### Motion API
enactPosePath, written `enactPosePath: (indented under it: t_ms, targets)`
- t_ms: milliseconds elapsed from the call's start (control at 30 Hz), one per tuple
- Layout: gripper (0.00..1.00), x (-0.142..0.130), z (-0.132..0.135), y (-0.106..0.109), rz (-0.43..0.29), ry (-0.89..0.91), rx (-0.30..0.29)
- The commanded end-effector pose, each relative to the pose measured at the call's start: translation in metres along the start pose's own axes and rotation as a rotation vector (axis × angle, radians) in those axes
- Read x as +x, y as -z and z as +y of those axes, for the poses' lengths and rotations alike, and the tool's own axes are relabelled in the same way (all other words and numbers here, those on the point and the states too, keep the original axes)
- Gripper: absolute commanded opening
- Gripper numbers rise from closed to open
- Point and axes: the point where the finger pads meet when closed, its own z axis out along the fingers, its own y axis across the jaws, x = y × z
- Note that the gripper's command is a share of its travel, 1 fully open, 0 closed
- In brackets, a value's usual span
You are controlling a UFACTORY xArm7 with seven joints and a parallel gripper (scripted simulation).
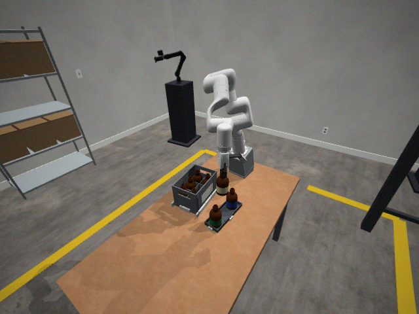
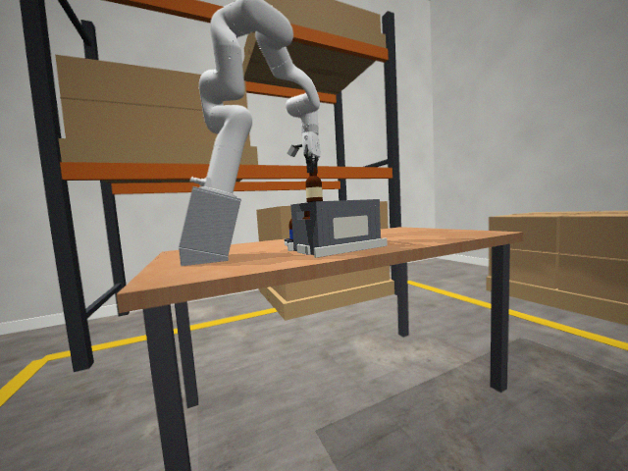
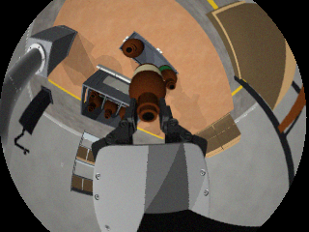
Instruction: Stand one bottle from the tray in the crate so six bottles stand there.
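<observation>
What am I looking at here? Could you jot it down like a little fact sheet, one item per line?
Machine: white arm on a grey pedestal, at one end of a wooden table
Gripper: shut on the neck of a brown bottle with a cream label, held upright above the tray
Crate: grey, holding brown bottles, beside the tray
Tray: dark, two bottles standing, blue label and green label
Free cell in crate: not clearly visible
Surroundings: metal shelving with cardboard boxes, yellow floor lines

arm (image 1: 224,111): folded, wrist vertical | gripper (image 1: 223,167): pointing down | jaws: clamped on bottle neck (image 1: 222,173)
</observation>
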Motion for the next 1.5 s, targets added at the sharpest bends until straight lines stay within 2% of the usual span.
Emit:
enactPosePath:
  t_ms: [0, 467, 1467]
  targets:
    - [0.0, -0.003, -0.002, 0.001, -0.001, 0.0, -0.004]
    - [0.0, -0.017, -0.018, 0.001, -0.001, 0.0, -0.004]
    - [0.0, -0.06, -0.069, 0.001, -0.001, 0.0, -0.004]
